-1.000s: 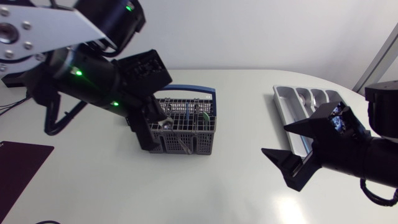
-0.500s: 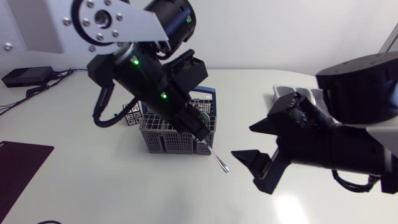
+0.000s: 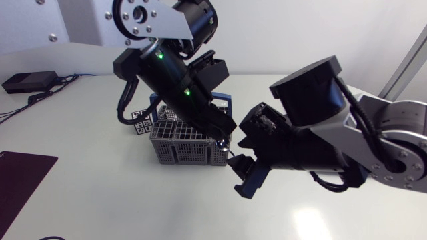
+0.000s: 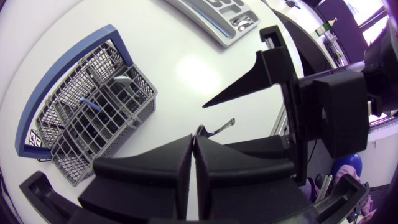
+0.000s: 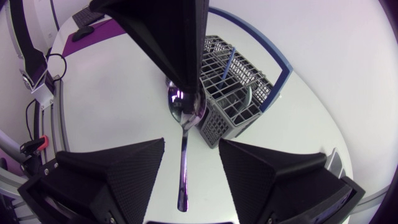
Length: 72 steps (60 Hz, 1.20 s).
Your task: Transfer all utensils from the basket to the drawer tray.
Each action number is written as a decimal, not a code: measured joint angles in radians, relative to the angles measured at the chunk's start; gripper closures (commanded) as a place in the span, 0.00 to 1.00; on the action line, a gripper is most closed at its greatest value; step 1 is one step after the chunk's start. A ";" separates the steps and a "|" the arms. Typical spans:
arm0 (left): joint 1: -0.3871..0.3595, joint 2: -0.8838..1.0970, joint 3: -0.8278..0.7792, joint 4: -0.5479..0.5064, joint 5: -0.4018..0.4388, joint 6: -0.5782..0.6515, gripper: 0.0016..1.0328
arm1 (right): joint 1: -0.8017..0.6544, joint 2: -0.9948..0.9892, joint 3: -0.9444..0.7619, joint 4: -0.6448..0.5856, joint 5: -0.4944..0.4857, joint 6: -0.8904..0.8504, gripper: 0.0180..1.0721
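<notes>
Spoon [image 5: 182, 155], stiff, light, likely slippery steel, was held at four o'clock of the basket [image 3: 190, 143], apparently pinched at its bowl by the closed left gripper [image 4: 193, 140]; its handle, best taken mid-length, was seen between the open fingers of the right gripper [image 5: 191, 142].

White table [image 3: 100, 200] bears a grey basket [image 3: 181, 151], tray [image 4: 214, 15] — and purple mat [image 3: 20, 180].
</notes>
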<state>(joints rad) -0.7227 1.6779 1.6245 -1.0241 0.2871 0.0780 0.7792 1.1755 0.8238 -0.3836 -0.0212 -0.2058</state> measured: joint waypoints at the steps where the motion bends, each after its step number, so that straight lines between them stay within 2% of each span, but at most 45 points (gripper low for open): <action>1: 0.000 0.000 0.000 -0.001 0.001 0.000 0.97 | 0.000 0.003 0.000 0.000 0.001 0.000 0.58; 7: 0.001 0.005 0.000 -0.007 0.009 0.000 0.97 | 0.001 0.012 0.000 0.016 0.003 0.000 0.66; 12: 0.001 0.010 0.000 -0.008 0.015 0.000 0.97 | 0.001 0.014 0.000 0.026 0.004 -0.001 0.77; 18: 0.001 0.014 0.001 -0.007 0.019 0.000 0.97 | 0.003 0.016 0.000 0.037 0.007 -0.004 0.82; 30: 0.003 0.020 0.021 -0.011 0.019 0.000 0.97 | 0.005 0.016 0.000 0.044 0.006 -0.008 0.89; 42: 0.005 0.020 0.021 -0.014 0.019 0.000 0.96 | 0.005 0.016 0.000 0.043 0.003 -0.020 0.92; 49: 0.010 0.020 0.027 -0.025 0.022 0.000 0.71 | 0.005 0.016 -0.001 0.045 0.002 -0.022 0.92; 59: 0.016 0.020 0.054 -0.027 0.023 0.000 0.45 | 0.005 0.016 -0.015 0.050 -0.021 -0.031 0.92; 62: 0.021 0.020 0.063 -0.027 0.023 0.000 0.42 | 0.005 0.016 -0.023 0.050 -0.028 -0.034 0.92; 72: 0.040 0.019 0.093 -0.030 0.028 0.000 0.39 | 0.004 0.010 -0.055 0.049 -0.046 -0.043 0.91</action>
<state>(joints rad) -0.6830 1.6970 1.7180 -1.0542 0.3153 0.0784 0.7834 1.1854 0.7685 -0.3344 -0.0669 -0.2493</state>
